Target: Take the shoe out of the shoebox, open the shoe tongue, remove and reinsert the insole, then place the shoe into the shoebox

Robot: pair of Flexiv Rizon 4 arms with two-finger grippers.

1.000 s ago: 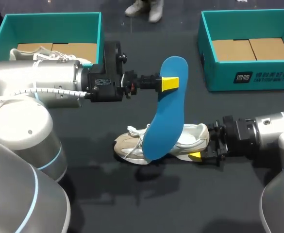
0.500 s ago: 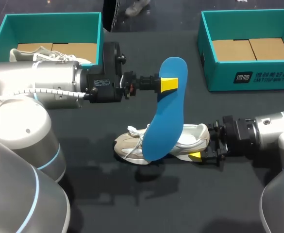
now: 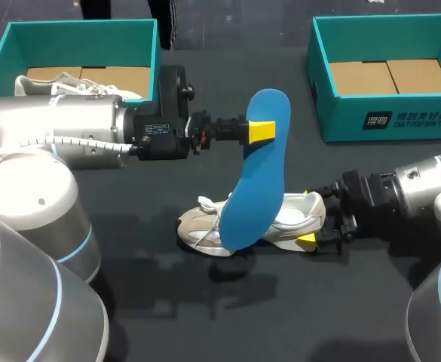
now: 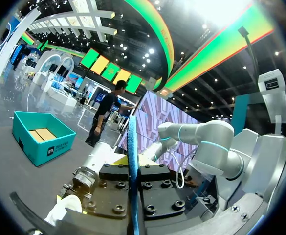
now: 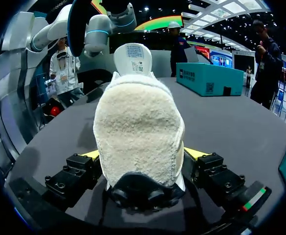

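Left shoebox, 10 o'clock: second shoe on cardboard liner. Right shoebox, 2 o'clock: cardboard liner showing. Shoe on table at centre, toe to 9 o'clock. Right gripper is open around its heel. Left gripper pinches blue insole, upright, lower end above shoe.

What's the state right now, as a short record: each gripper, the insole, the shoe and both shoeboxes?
left gripper: shut on the blue insole, near its upper end
blue insole: held upright, lower end in the air above the sneaker
right gripper: open at the sneaker's heel
sneaker: beige, sole down on the table, tongue up
left shoebox: holds a second sneaker
right shoebox: only its cardboard floor shows
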